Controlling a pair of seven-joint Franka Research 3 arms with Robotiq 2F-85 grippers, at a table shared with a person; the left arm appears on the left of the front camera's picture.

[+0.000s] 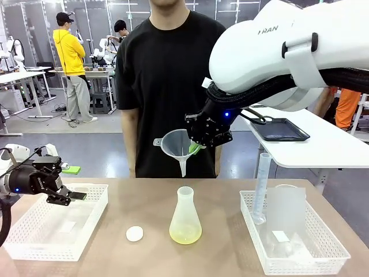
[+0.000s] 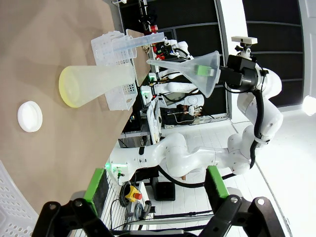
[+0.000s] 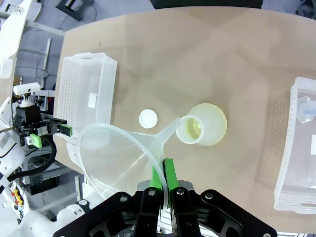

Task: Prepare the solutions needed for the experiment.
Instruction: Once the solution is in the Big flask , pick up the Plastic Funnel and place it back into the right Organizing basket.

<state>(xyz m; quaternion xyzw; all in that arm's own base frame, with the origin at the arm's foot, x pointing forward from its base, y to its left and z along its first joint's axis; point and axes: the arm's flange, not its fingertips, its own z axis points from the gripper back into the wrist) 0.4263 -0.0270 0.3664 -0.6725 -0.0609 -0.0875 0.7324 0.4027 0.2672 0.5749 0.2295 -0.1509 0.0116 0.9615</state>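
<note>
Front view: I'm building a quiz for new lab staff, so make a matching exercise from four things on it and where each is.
1 funnel
2 conical flask
3 white disc
4 graduated cylinder

a in the right tray
b held by the right gripper, in the air
c at the centre, yellow liquid inside
d on the table, left of the flask

Pairs: 1-b, 2-c, 3-d, 4-a

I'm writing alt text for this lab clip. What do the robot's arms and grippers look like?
The right arm is glossy white and rounded, with dark lettering and a black braided cable sleeve. The left gripper and right gripper are black, with green finger pads and a small blue light.
</note>
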